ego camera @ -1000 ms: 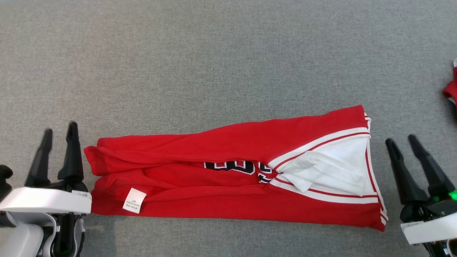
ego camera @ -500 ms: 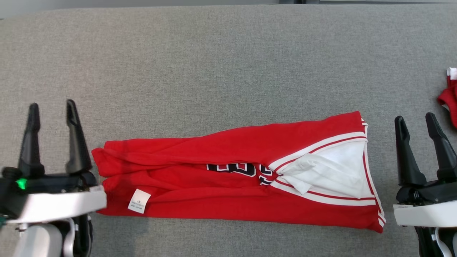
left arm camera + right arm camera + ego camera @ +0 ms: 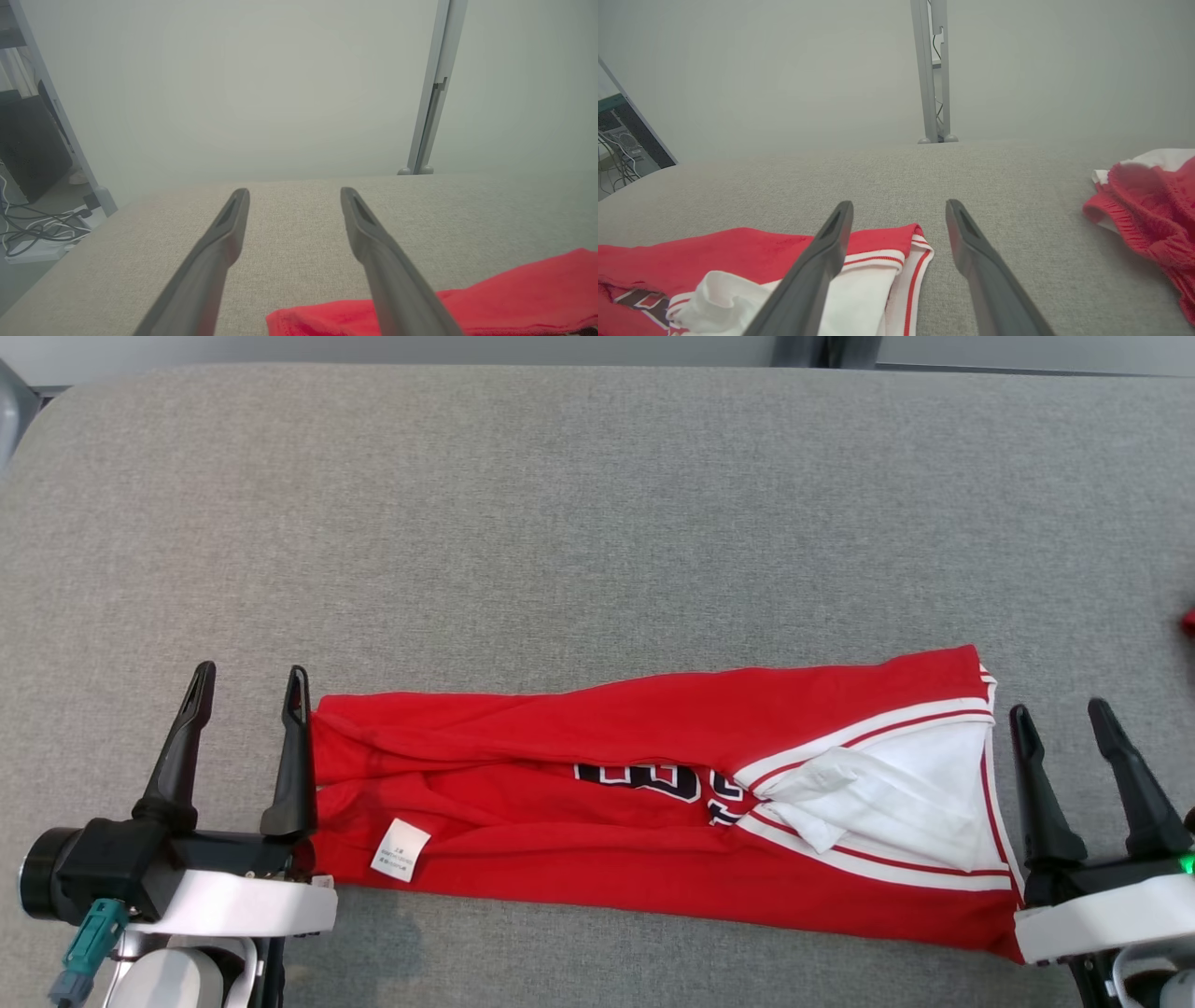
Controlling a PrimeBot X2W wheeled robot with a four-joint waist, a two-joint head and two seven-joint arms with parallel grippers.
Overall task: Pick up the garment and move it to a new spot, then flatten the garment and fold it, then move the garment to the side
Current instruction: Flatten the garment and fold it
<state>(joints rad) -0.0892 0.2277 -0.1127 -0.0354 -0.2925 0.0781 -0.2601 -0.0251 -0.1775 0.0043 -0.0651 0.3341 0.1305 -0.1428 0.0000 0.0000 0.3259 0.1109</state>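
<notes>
Head view: garment (image 3: pixel 653 803) lies folded into a long band on the grey surface (image 3: pixel 597 523), towards its near edge. Left gripper (image 3: pixel 252 670) and right gripper (image 3: pixel 1058 707) flank its two ends, jaws wide and empty, apparently staged for the next fold. Care label (image 3: pixel 400 850) print is illegible; black lettering (image 3: pixel 644 775) is mostly hidden, possibly numerals.

Left wrist view: red hem just beside the spread fingers.

Right wrist view: striped end beside one finger; second red garment (image 3: pixel 1143 205) well apart.

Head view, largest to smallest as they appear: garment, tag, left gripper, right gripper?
1. garment
2. left gripper and right gripper: both open, look alike, not ranked
3. tag
</notes>
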